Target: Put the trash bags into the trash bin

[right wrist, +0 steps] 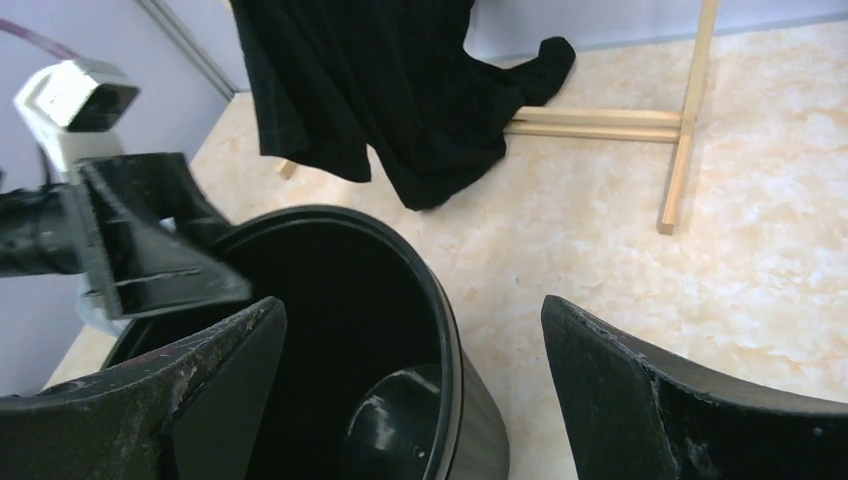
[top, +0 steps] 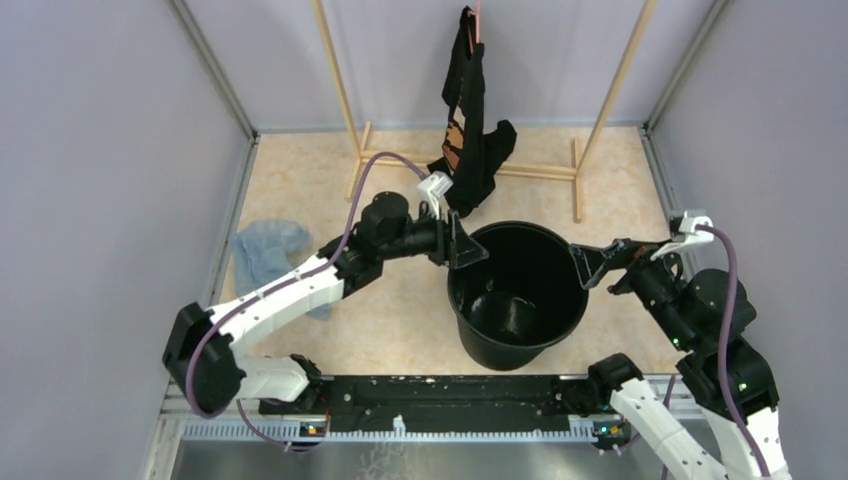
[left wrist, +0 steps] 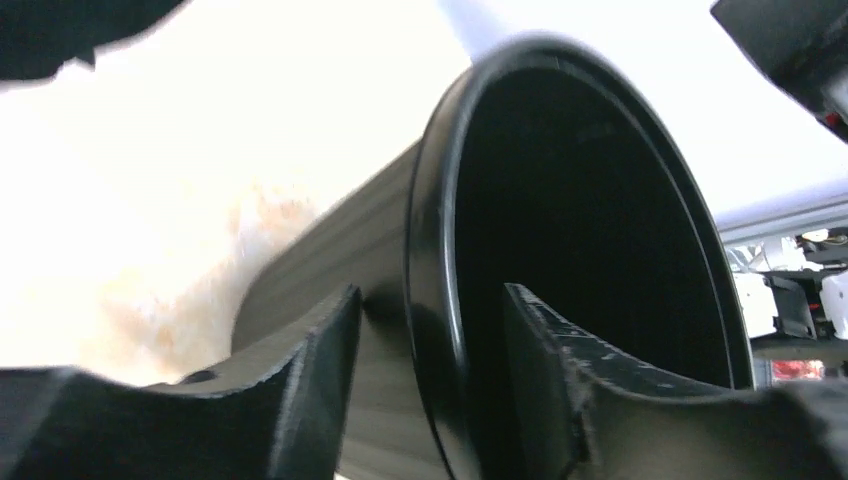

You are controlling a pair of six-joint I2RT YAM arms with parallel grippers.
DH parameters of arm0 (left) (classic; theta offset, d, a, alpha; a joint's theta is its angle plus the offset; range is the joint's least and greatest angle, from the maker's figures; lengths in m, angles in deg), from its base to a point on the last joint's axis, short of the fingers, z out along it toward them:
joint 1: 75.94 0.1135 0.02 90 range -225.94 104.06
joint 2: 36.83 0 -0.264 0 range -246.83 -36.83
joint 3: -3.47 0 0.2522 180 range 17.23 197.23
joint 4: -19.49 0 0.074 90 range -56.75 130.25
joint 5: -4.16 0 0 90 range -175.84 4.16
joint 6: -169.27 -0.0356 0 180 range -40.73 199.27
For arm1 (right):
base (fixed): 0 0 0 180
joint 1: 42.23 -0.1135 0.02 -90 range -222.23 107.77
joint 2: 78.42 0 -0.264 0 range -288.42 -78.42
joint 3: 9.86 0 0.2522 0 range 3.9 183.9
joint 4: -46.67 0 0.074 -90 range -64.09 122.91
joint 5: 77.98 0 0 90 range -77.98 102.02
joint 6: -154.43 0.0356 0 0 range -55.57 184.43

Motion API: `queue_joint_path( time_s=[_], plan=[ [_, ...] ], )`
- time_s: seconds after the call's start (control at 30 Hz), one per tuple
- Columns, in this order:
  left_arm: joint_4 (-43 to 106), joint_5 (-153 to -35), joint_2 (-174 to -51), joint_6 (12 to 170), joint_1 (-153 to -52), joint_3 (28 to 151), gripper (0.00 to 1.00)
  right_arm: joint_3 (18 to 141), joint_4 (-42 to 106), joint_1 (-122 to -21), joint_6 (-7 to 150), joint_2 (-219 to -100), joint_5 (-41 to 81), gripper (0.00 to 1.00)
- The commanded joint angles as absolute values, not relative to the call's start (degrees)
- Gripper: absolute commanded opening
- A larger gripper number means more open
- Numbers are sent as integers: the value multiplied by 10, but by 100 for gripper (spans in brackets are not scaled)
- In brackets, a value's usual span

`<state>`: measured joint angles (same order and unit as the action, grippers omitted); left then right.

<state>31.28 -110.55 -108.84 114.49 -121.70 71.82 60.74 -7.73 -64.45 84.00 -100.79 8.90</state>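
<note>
The trash bin (top: 515,227), a round glossy black bucket, stands upright on the floor between my two arms. My left gripper (top: 466,249) is at its left rim; in the left wrist view the gripper (left wrist: 430,295) straddles the bin's rim (left wrist: 440,200) with a gap on each side, one finger outside the wall and one inside. My right gripper (top: 590,266) stands wide open at the right rim (right wrist: 330,215), its (right wrist: 412,310) left finger over the inside and its right finger outside. The light-blue trash bag (top: 266,250) lies crumpled on the floor at the far left, touched by neither gripper.
A black garment with orange print (top: 470,110) hangs from a wooden rack (top: 345,100) just behind the bin, its hem on the floor. Grey walls close in the left, right and back sides. The arm bases' black rail (top: 440,400) runs along the near edge.
</note>
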Motion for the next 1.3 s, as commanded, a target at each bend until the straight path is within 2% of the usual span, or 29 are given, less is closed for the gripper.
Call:
queue_joint_path(
  time_s=[0.0, 0.17, 0.47, 0.7, 0.77, 0.8, 0.9, 1.0, 1.1, 1.2, 1.27],
  plan=[
    [221, -1067, -1152, 1132, -1227, 763, 55, 660, -75, -641, 853, -993, 106, 99],
    [166, -1056, -1230, 1133, -1235, 820, 46, 698, -72, -641, 869, -1000, 143, 99],
    [172, -1023, -1336, 1091, -1250, 947, 27, 696, -46, -641, 913, -1003, 195, 99],
    [211, -998, -1387, 1055, -1251, 1053, 25, 700, -45, -641, 926, -1024, 207, 99],
    [234, -995, -1396, 1043, -1250, 1080, 31, 700, -51, -641, 929, -1029, 204, 99],
    [250, -995, -1398, 1039, -1250, 1092, 37, 700, -53, -641, 930, -1031, 205, 99],
    [306, -1026, -1372, 1032, -1248, 1106, 69, 703, -62, -641, 916, -1031, 218, 99],
    [378, -1024, -1302, 1002, -1248, 1088, 87, 701, -66, -641, 893, -1022, 209, 99],
    [443, -989, -1195, 965, -1246, 1032, 98, 687, -53, -641, 869, -1007, 197, 99],
    [520, -908, -1070, 929, -1247, 949, 99, 667, -23, -641, 859, -992, 195, 99],
    [576, -795, -984, 925, -1246, 884, 99, 653, 1, -641, 873, -984, 201, 99]
  ],
)
